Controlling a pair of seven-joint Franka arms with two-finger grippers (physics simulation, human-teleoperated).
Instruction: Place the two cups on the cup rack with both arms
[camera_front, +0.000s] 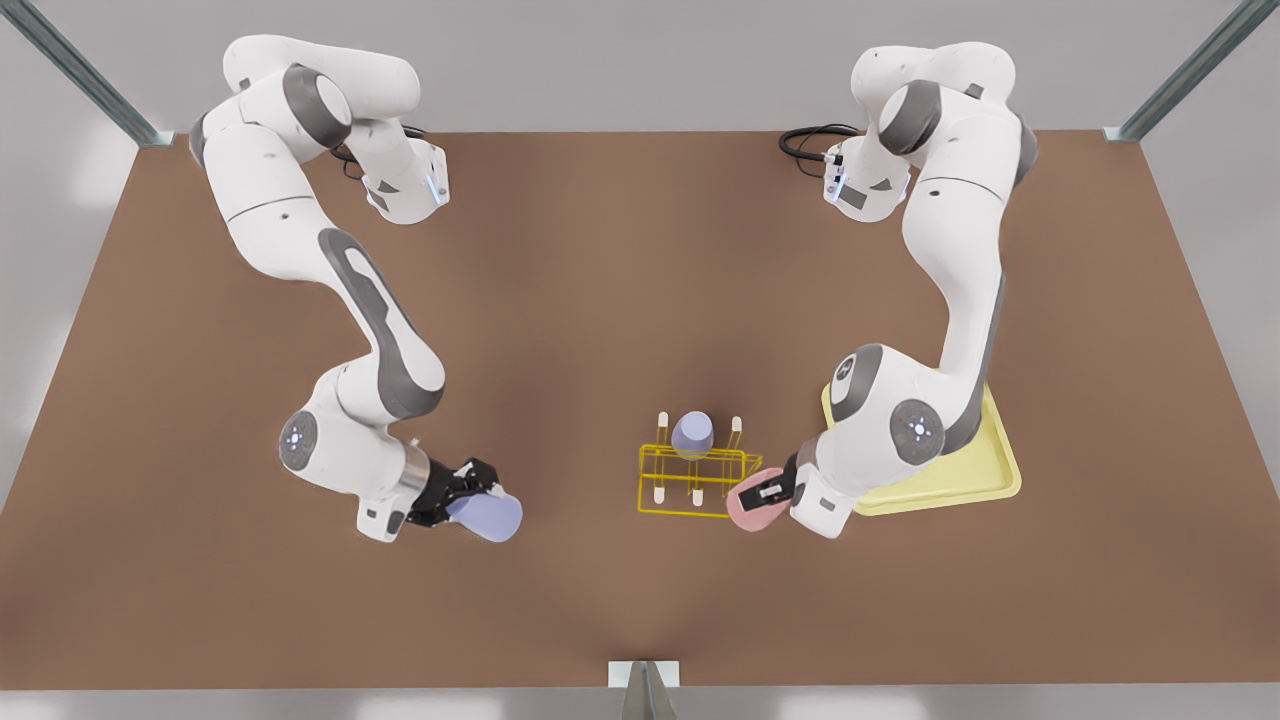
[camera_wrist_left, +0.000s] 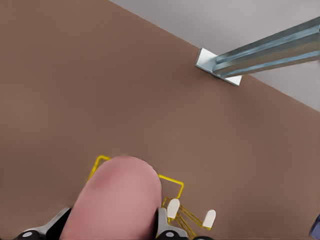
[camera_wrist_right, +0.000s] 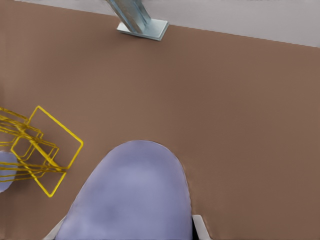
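Note:
On the front view's right, my left gripper (camera_front: 768, 491) is shut on the pink cup (camera_front: 750, 503), holding it tilted just beside the near right corner of the yellow cup rack (camera_front: 690, 487). In the left wrist view the pink cup (camera_wrist_left: 117, 200) sits over the rack (camera_wrist_left: 172, 182) and its white-tipped pegs. On the front view's left, my right gripper (camera_front: 478, 497) is shut on a lavender cup (camera_front: 487, 517), well apart from the rack. The right wrist view has this cup (camera_wrist_right: 132, 200) close up and the rack (camera_wrist_right: 45, 150) off to one side.
Another lavender cup (camera_front: 692, 433) sits on a peg at the rack's far side. A pale-yellow square tray (camera_front: 985, 470) lies under the arm on the front view's right. Open brown table lies between the two grippers.

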